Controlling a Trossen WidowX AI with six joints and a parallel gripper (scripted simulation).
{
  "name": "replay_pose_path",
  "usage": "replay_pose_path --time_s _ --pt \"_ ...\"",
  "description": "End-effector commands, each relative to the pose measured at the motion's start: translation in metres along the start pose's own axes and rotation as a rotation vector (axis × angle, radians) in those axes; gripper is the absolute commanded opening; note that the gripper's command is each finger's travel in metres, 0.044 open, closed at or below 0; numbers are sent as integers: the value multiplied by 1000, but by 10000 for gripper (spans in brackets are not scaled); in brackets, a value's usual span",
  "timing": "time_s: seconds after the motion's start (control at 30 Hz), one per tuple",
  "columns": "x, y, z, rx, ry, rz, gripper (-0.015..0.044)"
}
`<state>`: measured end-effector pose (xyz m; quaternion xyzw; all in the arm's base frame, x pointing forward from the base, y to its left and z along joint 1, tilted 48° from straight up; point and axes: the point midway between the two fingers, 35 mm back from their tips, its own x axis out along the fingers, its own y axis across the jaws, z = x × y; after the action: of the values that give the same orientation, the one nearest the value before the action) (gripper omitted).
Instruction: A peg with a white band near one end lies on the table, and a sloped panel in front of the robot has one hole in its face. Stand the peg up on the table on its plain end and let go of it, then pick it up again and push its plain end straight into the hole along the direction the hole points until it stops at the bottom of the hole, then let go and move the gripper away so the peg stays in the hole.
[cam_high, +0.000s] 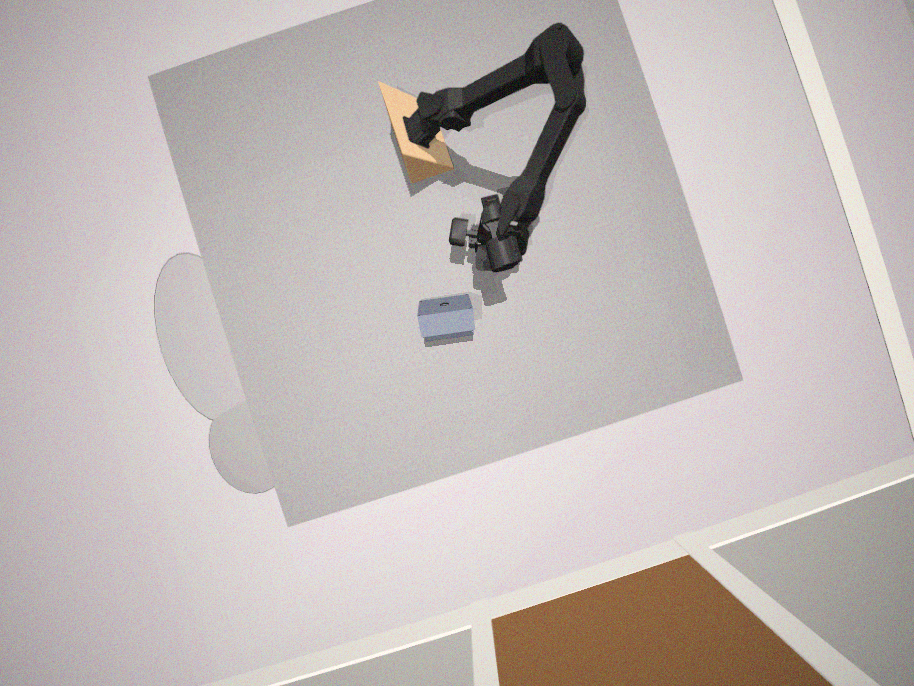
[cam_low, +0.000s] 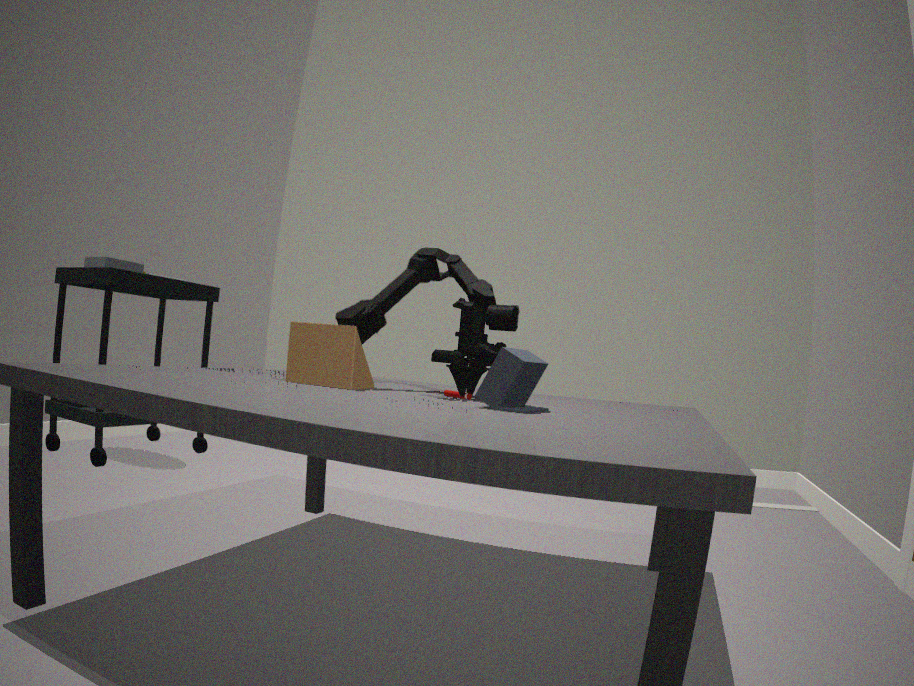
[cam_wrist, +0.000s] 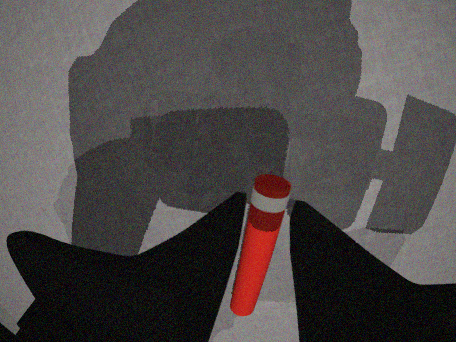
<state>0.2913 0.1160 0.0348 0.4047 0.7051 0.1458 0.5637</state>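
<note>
Straddles the red peg (cam_low: 451, 393) (cam_wrist: 260, 250), lying flat near the sloped blue panel (cam_high: 445, 321) (cam_low: 510, 380) on its hole-face side, with the gripper (cam_high: 481, 234) (cam_low: 465, 395) (cam_wrist: 268, 206) mostly closed, a narrow gap left about the banded end and apparently nothing gripped. Could twist or nudge the peg on closing, given its slant between the fingers and the uneven gaps, or let it swing when lifted by that end. Needs care turning beside the panel's near edges, with more open room away from the panel, towards the orange wedge (cam_high: 398, 116) (cam_low: 322, 355).
</note>
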Motion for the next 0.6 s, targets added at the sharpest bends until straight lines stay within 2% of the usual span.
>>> replay_pose_path --time_s 0.0,0.13,0.57 --pt "0 0 0 4 2 4 77" --pt "0 0 0 4 2 4 50" --pt "-5 0 -2 2 -68 0 49"
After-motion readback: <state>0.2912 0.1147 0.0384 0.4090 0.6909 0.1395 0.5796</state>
